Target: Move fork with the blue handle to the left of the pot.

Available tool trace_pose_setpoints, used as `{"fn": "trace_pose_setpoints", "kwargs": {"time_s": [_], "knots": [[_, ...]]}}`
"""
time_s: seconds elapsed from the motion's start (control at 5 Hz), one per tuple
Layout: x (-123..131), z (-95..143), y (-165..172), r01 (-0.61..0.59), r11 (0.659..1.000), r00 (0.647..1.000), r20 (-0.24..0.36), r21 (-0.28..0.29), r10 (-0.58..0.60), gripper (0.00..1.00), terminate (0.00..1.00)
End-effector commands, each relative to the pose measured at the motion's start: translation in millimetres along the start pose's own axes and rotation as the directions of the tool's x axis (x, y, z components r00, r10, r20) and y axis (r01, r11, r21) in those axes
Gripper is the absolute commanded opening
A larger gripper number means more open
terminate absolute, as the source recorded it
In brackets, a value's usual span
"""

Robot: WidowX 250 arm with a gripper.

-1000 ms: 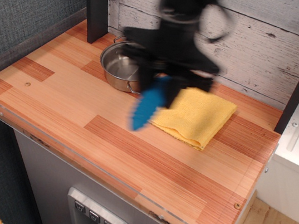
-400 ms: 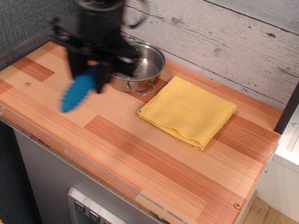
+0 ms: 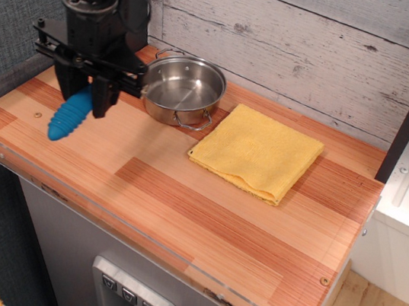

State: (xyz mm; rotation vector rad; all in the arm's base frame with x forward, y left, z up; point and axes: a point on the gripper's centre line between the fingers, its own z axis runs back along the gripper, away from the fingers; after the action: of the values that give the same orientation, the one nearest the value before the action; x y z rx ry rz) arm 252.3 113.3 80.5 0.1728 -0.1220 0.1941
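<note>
We are seeing the claw (image 3: 85,93) gripping the blue-handled fork (image 3: 70,115) by its top, handle hanging below, steel pot (image 3: 180,91) to its right, ready for lowering.

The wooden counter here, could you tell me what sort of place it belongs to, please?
Probably a mock kitchen for robot tests: a steel pot and yellow cloth on a small counter against a plank wall.

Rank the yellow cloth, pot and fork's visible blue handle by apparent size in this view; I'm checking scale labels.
1. yellow cloth, largest.
2. pot, clearly smaller.
3. blue handle, smallest; it hangs from the end effector, nearer the camera, so its size is flattered.
</note>
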Motion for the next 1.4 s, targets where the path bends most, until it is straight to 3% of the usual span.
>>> {"fn": "trace_pose_setpoints", "kwargs": {"time_s": [0.0,0.2,0.8,1.2], "knots": [[28.8,-11.2,24.4,0.016,0.999,0.994,0.106,0.049,-0.021,0.00,0.00],[40.5,-26.2,26.8,0.033,0.999,0.982,0.184,0.025,-0.037,0.00,0.00],[60.1,-52.8,33.3,0.047,0.998,0.990,0.133,0.036,-0.052,0.00,0.00],[67.0,-62.1,32.8,0.094,0.995,0.989,0.112,0.014,-0.095,0.00,0.00]]}}
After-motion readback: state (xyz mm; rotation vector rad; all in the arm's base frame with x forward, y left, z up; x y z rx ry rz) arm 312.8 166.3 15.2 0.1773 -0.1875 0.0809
